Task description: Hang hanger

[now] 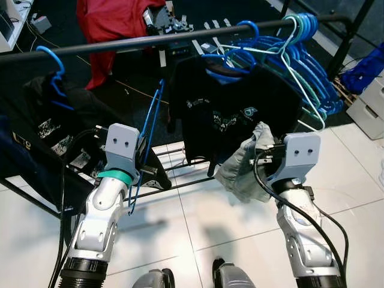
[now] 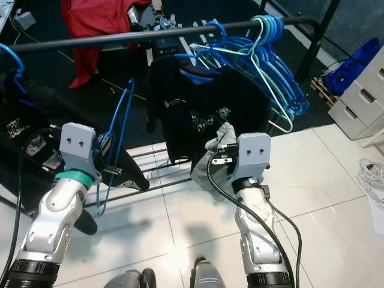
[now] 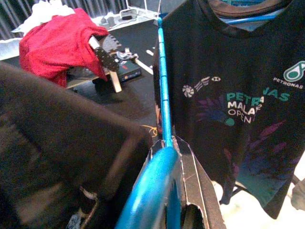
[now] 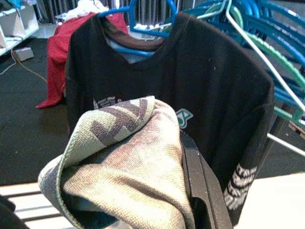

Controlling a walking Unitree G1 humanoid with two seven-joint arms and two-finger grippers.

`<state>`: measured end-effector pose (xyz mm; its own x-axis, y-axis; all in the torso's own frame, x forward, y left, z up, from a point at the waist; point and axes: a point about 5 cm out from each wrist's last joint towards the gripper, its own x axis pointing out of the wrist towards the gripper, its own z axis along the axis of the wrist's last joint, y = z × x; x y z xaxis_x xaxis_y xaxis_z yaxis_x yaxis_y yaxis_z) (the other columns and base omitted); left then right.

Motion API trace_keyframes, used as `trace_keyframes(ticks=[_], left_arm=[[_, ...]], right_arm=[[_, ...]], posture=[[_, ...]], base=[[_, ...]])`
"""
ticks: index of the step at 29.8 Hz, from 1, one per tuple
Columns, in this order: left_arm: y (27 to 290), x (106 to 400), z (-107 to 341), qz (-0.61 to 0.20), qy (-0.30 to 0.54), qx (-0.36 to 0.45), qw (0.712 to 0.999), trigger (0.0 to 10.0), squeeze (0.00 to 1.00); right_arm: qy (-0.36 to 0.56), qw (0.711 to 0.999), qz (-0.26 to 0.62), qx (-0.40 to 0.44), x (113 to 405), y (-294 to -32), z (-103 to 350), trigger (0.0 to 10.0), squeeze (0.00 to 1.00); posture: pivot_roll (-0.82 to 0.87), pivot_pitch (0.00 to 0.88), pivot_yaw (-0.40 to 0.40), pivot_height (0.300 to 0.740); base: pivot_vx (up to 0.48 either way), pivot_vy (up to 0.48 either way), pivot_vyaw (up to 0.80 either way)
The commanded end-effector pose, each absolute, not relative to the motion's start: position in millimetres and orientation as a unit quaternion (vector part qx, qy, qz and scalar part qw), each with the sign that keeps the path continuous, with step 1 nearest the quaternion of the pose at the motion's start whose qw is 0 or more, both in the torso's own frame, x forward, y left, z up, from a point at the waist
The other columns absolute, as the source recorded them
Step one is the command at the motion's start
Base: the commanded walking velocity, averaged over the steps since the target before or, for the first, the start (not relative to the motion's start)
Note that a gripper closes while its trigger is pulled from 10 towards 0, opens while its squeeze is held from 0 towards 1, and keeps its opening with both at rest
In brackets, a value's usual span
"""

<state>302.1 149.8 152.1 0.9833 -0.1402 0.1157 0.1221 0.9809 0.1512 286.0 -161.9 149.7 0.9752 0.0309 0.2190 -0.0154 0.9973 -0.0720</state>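
The left hand (image 1: 141, 157) is closed on a blue hanger (image 1: 150, 123), held upright below the black clothes rail (image 1: 120, 45) and not hooked on it. The right hand (image 2: 221, 155) is clamped on a bunched grey cloth (image 4: 126, 162), just in front of a black printed T-shirt (image 3: 228, 95) hanging from the rail. A cluster of blue and green hangers (image 1: 306, 66) hangs at the rail's right end. The floor is white tile (image 1: 228, 222) near the robot and dark carpet (image 4: 28, 138) beyond the rail. A red garment (image 1: 111, 24) lies behind the rail; white drawers (image 2: 354, 99) stand at the right.
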Motion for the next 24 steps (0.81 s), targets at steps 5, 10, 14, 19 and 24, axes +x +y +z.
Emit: trace_keyframes(ticks=[5, 10, 14, 19, 24], left_arm=[[150.7, 299.4, 151.2, -0.063, -0.062, 0.076, 0.993, 10.0, 0.00], [150.7, 299.4, 151.2, -0.063, -0.061, 0.077, 0.993, 10.0, 0.00], [150.7, 299.5, 151.4, -0.063, -0.061, 0.077, 0.993, 10.0, 0.00], [151.2, 299.5, 151.6, -0.063, -0.060, 0.077, 0.993, 10.0, 0.00], [151.7, 299.3, 151.3, -0.063, -0.059, 0.077, 0.993, 10.0, 0.00]], right_arm=[[-0.107, 0.994, 0.009, -0.033, 285.0, -162.7, 146.5, 10.0, 0.00], [-0.107, 0.994, 0.009, -0.034, 285.1, -163.4, 146.4, 10.0, 0.00], [-0.107, 0.994, 0.008, -0.034, 285.1, -164.1, 146.6, 10.0, 0.00], [-0.107, 0.994, 0.007, -0.032, 285.2, -164.6, 146.5, 10.0, 0.00], [-0.105, 0.994, 0.007, -0.032, 285.2, -164.7, 145.6, 10.0, 0.00]], posture=[[-0.11, 0.083, 0.057, 0.740], [-0.11, 0.081, 0.058, 0.740], [-0.11, 0.082, 0.058, 0.740], [-0.11, 0.085, 0.058, 0.740], [-0.11, 0.086, 0.058, 0.740]], base=[[-0.337, 0.000, 0.00], [-0.374, 0.000, 0.00], [-0.375, 0.000, 0.00], [-0.375, 0.000, 0.00], [-0.377, 0.000, 0.00]])
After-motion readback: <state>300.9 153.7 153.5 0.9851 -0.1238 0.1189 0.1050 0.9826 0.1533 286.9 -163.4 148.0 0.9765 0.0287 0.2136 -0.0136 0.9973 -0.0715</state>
